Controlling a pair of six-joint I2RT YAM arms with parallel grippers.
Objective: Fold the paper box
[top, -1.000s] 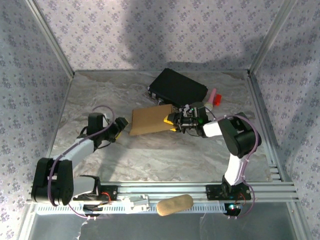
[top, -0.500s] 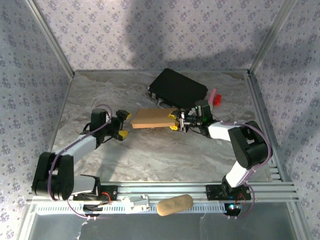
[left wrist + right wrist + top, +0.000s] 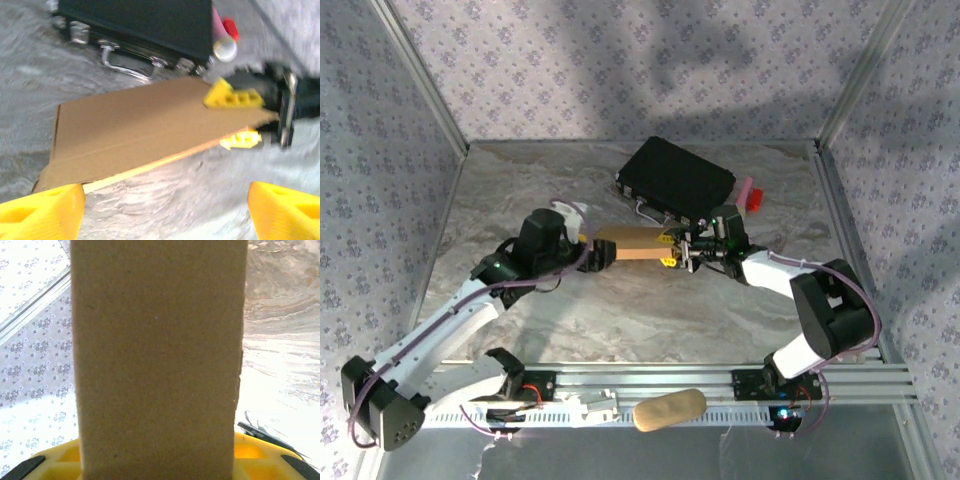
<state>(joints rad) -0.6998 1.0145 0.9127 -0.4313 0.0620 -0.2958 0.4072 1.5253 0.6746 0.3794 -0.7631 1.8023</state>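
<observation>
The paper box (image 3: 625,243) is a flat tan cardboard piece held up off the table, tilted so the top view sees it nearly edge-on. My right gripper (image 3: 667,248) is shut on its right end; its yellow fingers (image 3: 234,95) pinch that corner in the left wrist view. In the right wrist view the cardboard (image 3: 159,355) stands up between the yellow pads (image 3: 55,459). My left gripper (image 3: 590,252) is at the box's left end, open, with its fingers (image 3: 42,210) wide apart just short of the box's near edge (image 3: 140,127).
The black case (image 3: 675,175) with metal trim lies right behind the box, its handle (image 3: 127,62) facing it. A pink and red object (image 3: 748,195) lies by the case's right end. Bare marble table (image 3: 620,310) lies in front. Patterned walls and metal posts surround the table.
The left arm has swung forward and right, bringing its open gripper up to the box's left end. The right gripper has kept its hold and tipped the box more edge-on.
</observation>
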